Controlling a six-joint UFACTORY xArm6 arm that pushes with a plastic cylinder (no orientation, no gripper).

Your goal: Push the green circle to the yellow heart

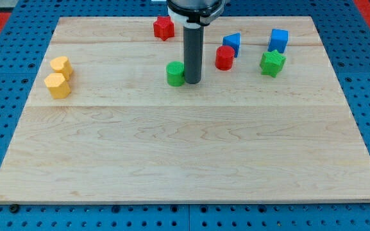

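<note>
So closest to the camera is just bare wooden board, all the blocks sit up in the top half. My tip is touching the right side of the green circle, roughly mid-board. No jaws on this thing, it's only a rod, so nothing to call spread or pinching.

The yellow heart is way off at the view's left, with a yellow hexagon right below it, touching. A red star sits near the top edge. Right of the rod: red cylinder, blue triangle, blue cube and green star.
</note>
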